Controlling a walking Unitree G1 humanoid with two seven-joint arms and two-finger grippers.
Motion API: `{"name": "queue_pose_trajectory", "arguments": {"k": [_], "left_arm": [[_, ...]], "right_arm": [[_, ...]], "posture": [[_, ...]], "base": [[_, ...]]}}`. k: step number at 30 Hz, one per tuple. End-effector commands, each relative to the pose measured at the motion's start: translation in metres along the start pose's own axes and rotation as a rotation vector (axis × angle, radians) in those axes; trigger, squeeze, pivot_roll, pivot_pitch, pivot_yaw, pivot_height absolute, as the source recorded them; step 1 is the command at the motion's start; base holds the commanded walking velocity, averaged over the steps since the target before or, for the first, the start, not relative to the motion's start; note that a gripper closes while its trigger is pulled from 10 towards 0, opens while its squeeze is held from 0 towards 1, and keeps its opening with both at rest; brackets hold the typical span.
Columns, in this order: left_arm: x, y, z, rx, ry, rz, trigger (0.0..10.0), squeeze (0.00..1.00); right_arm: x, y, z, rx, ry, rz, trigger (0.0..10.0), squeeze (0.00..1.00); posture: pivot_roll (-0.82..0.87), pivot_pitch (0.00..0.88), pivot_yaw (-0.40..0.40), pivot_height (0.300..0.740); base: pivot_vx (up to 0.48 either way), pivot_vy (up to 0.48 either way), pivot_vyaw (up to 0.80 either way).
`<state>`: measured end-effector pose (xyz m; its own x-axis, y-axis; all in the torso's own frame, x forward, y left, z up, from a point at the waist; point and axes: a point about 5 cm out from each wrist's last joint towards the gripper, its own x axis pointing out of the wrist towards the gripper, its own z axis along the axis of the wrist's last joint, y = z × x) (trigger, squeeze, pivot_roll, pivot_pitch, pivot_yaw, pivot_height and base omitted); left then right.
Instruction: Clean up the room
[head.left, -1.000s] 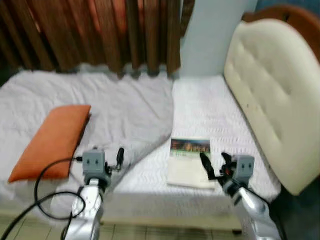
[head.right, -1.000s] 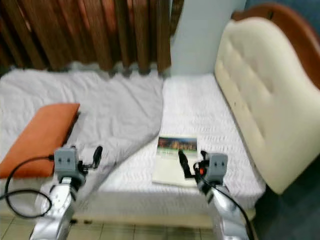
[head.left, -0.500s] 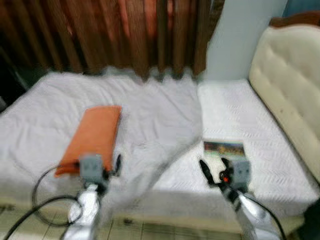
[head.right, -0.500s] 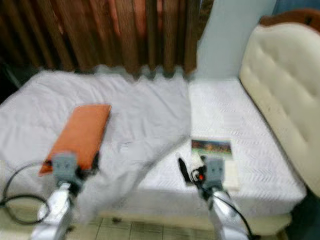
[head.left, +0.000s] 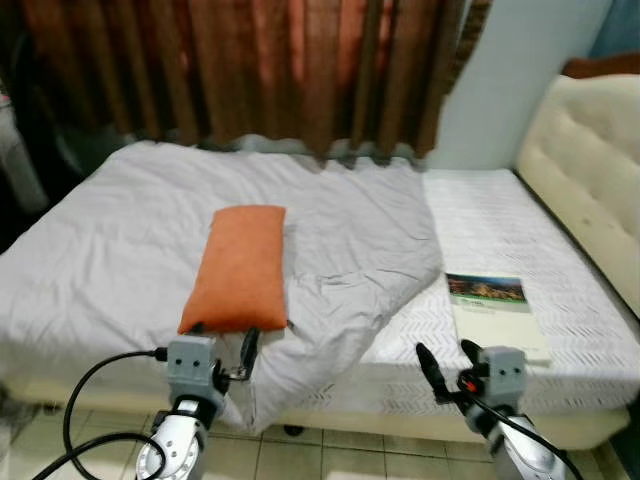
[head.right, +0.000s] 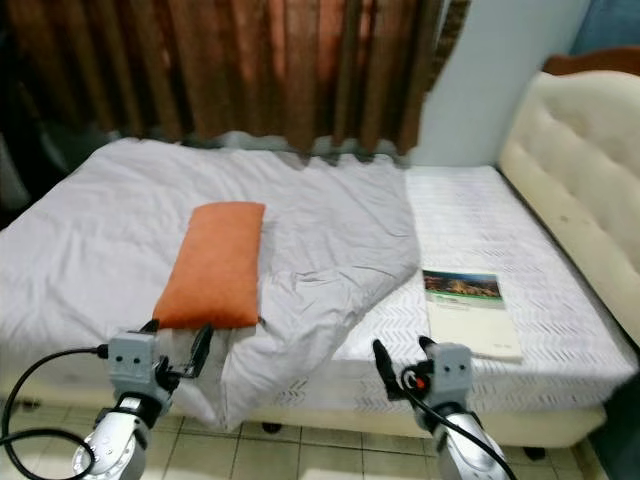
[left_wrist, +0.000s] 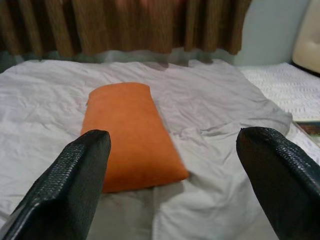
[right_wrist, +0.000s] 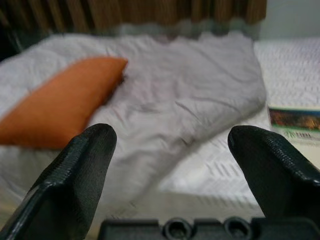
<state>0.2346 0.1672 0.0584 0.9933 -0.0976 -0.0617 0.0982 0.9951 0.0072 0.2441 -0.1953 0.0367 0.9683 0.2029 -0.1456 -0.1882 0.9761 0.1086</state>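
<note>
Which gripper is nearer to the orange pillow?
Left. The left gripper hangs just before the orange pillow, at its near end; the right gripper is off to the right, before the book.

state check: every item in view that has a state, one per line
pillow: lying flat on the blanket, untouched
blanket: rumpled, pulled off the right part of the mattress, one corner hanging over the front edge
book: closed, flat on the bare mattress
curtain: drawn shut
left hand: open, holding nothing
right hand: open, holding nothing
</note>
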Motion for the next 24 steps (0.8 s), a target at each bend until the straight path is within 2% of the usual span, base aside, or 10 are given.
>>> {"name": "queue_pose_trajectory", "arguments": {"k": [1, 3, 5, 11, 12, 15, 16, 17, 23, 24], "left_arm": [[0.006, 0.004, 0.002, 0.01, 0.006, 0.016, 10.0, 0.0], [0.009, 0.005, 0.001, 0.062, 0.031, 0.056, 10.0, 0.0], [0.01, 0.002, 0.006, 0.017, -0.014, 0.037, 10.0, 0.0], [0.016, 0.002, 0.007, 0.016, 0.013, 0.072, 10.0, 0.0], [0.016, 0.003, 0.006, 0.021, 0.017, 0.076, 10.0, 0.0], [0.016, 0.007, 0.005, 0.061, 0.032, 0.095, 10.0, 0.02], [0.016, 0.008, 0.005, 0.068, 0.033, 0.096, 10.0, 0.16], [0.016, 0.008, 0.005, 0.071, 0.032, 0.094, 10.0, 1.0], [0.023, 0.006, 0.007, 0.075, 0.041, 0.065, 10.0, 1.0], [0.025, 0.004, 0.008, 0.076, 0.044, 0.059, 10.0, 1.0]], "right_arm": [[0.008, 0.004, 0.007, -0.008, -0.02, 0.031, 10.0, 0.0], [0.016, 0.006, 0.01, -0.003, -0.017, 0.046, 10.0, 0.0], [0.019, 0.006, 0.011, 0.008, -0.019, 0.043, 10.0, 0.0], [0.028, 0.01, 0.009, 0.011, 0.0, 0.03, 10.0, 0.0], [0.028, 0.007, 0.008, 0.002, 0.006, -0.002, 10.0, 0.95], [0.027, 0.007, 0.011, 0.017, -0.021, 0.006, 10.0, 1.0], [0.026, 0.006, 0.012, 0.007, -0.023, 0.008, 10.0, 1.0], [0.027, 0.007, 0.013, 0.011, -0.031, 0.013, 10.0, 1.0], [0.031, 0.007, 0.017, -0.022, -0.043, 0.004, 10.0, 1.0], [0.032, 0.008, 0.018, -0.032, -0.043, 0.007, 10.0, 0.82]], "posture": [[0.03, 0.0, -0.051, 0.74], [0.03, 0.0, -0.047, 0.74], [0.03, 0.0, -0.047, 0.74], [0.03, 0.0, -0.041, 0.74], [0.03, 0.0, -0.04, 0.74], [0.03, 0.0, -0.041, 0.74], [0.03, 0.0, -0.041, 0.74], [0.03, 0.0, -0.041, 0.74], [0.02, 0.0, -0.038, 0.74], [0.02, 0.0, -0.038, 0.74]], "base": [[0.0, 0.469, 0.0], [0.0, 0.0, 0.0], [0.0, 0.0, 0.0], [0.27, 0.17, 0.0], [0.409, 0.247, 0.0], [0.4, 0.261, 0.0], [0.371, 0.3, 0.0], [0.356, 0.319, 0.0], [0.39, 0.279, 0.0], [0.409, 0.247, 0.0]]}}
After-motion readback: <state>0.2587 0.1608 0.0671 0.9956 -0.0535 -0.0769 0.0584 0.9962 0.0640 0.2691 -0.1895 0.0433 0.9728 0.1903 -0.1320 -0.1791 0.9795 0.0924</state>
